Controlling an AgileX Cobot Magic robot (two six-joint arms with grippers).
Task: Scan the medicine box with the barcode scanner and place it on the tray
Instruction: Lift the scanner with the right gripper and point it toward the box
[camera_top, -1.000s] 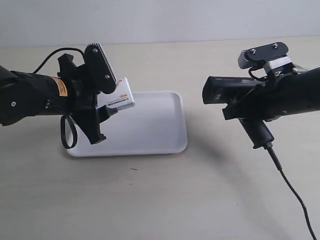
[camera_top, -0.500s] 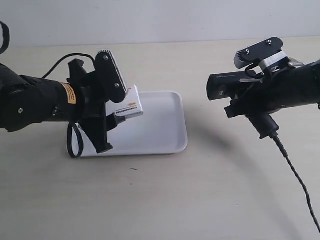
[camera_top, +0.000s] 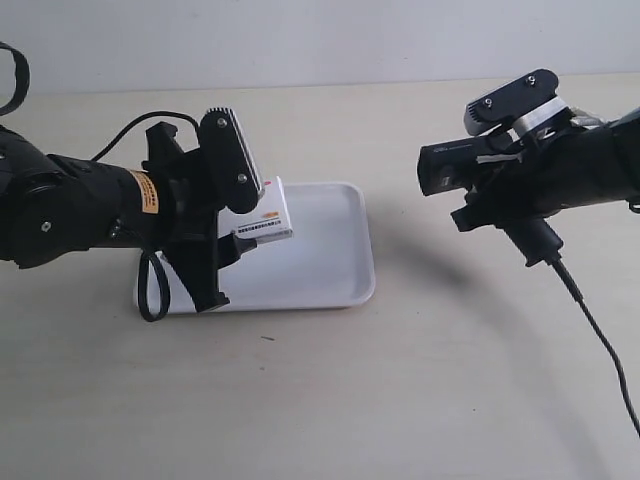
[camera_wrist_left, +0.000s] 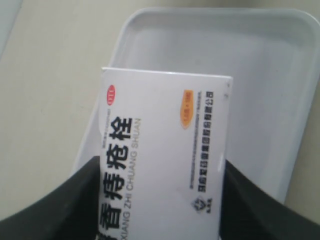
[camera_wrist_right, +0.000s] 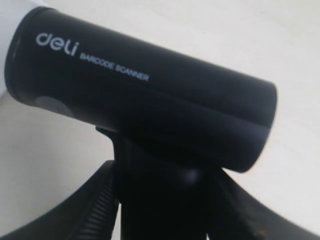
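The medicine box (camera_top: 264, 215) is a white carton with black lettering and an orange mark, held in the air over the tray's left part. My left gripper (camera_wrist_left: 161, 200) is shut on the medicine box (camera_wrist_left: 165, 150), one dark finger on each long side. The white tray (camera_top: 320, 262) lies on the table beneath it, and the tray (camera_wrist_left: 280, 75) fills the background of the left wrist view. My right gripper (camera_wrist_right: 162, 200) is shut on the handle of the black barcode scanner (camera_wrist_right: 145, 100). The barcode scanner (camera_top: 470, 165) hangs at the exterior view's right, its head pointing toward the carton.
The scanner's black cable (camera_top: 595, 340) trails down across the beige table toward the lower right. A black cable loop (camera_top: 150, 285) hangs from the arm at the exterior view's left, over the tray's left rim. A pale wall (camera_top: 320, 40) runs behind the table.
The left arm has carried the medicine box to the right and slightly lower over the tray. The right arm has drawn the scanner a little up and to the right, tilting it.
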